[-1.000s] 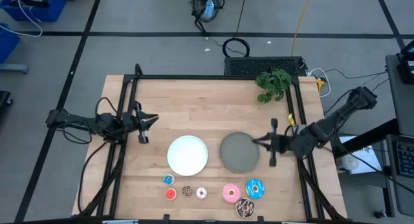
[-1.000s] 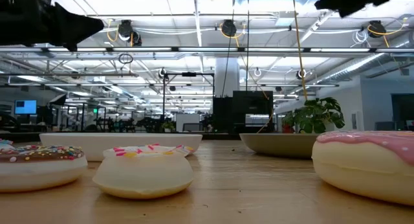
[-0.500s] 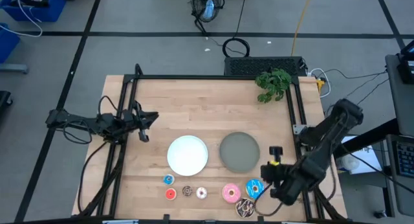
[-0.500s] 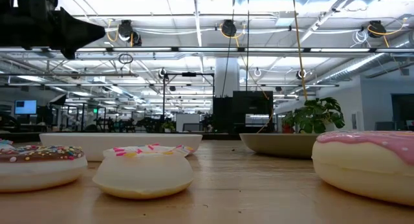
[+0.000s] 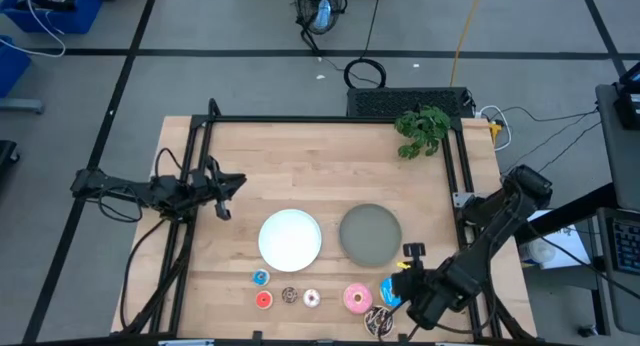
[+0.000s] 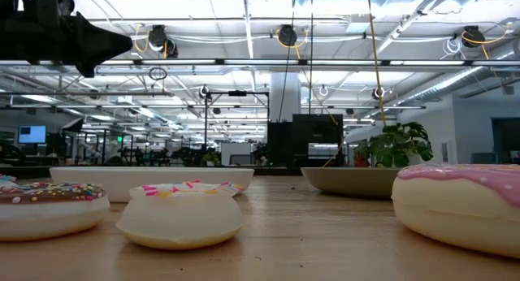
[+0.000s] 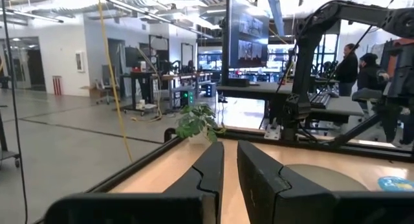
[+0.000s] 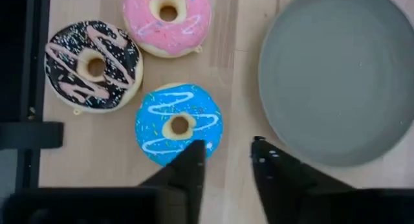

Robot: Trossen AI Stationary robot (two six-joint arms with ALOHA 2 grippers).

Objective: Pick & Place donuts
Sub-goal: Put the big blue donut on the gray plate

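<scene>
Nothing is placed yet: the white plate (image 5: 290,238) and the grey plate (image 5: 370,235) are both bare, and all seven donuts lie in a row on the table (image 5: 330,166) near its front edge. The right gripper (image 8: 224,156) hangs over the big blue donut (image 8: 178,124), its fingers partly apart and holding nothing. The pink donut (image 8: 169,19) and the dark brown donut (image 8: 93,64) lie just beside the blue one, so room for the fingers is small there. The grey plate is near, with free wood between. The left gripper (image 7: 229,164) waits at the left side, fingers narrow, empty.
</scene>
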